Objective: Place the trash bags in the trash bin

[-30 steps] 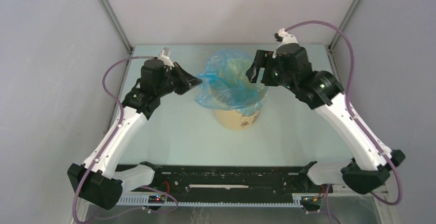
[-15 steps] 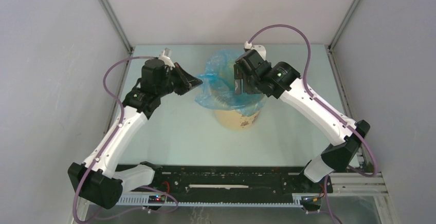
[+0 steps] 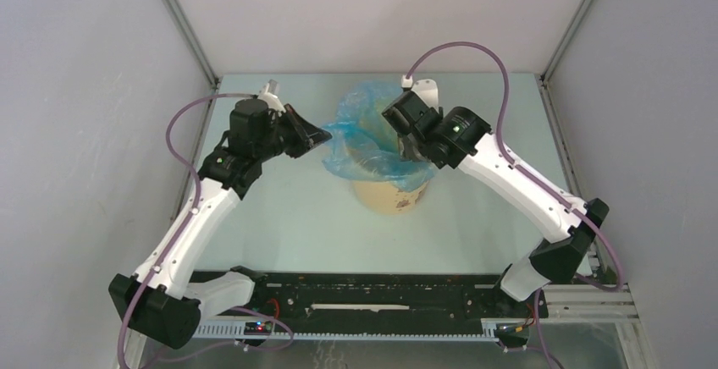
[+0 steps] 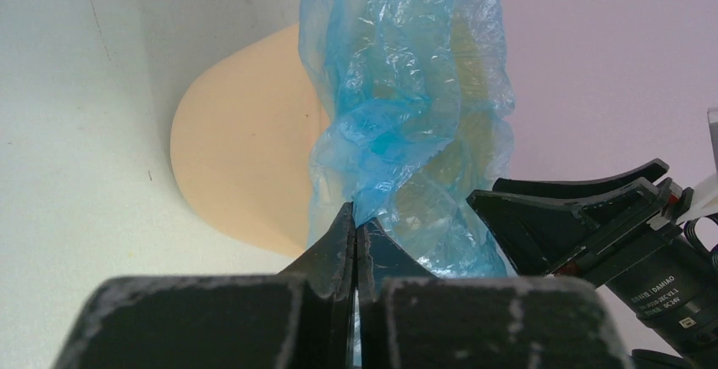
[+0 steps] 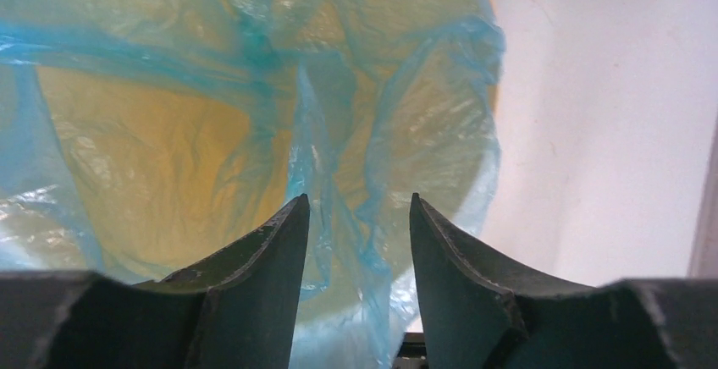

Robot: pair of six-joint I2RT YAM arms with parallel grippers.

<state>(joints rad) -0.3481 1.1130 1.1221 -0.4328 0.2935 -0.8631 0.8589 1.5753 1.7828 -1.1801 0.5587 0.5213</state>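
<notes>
Over the middle of the desk (image 3: 288,217), in the overhead view, the blue bag (image 3: 366,136) is seen draped over the mouth of the tan bin (image 3: 394,197), part of it sunk inside and part bunched above and outside the rim on the left. The left pincer (image 3: 320,138) is held at that bunch, just beside the bin, and the right pincer (image 3: 406,142) is poised over the opening; its state cannot be told from here. In the left wrist view, the left pincer is shown closed on a pinch of film, with the bag rising from the tips across the bin's side. In the right wrist view, the right pincer is shown open, with a loose fold of film hanging between its fingers and the bin's yellow inside seen through the plastic. Two risks may be judged from this. If the fold is pushed down while the left edge is gripped, the thin film could be torn or the light bin tipped. If that edge is released too soon, the overhanging film might slide onto the desk.
</notes>
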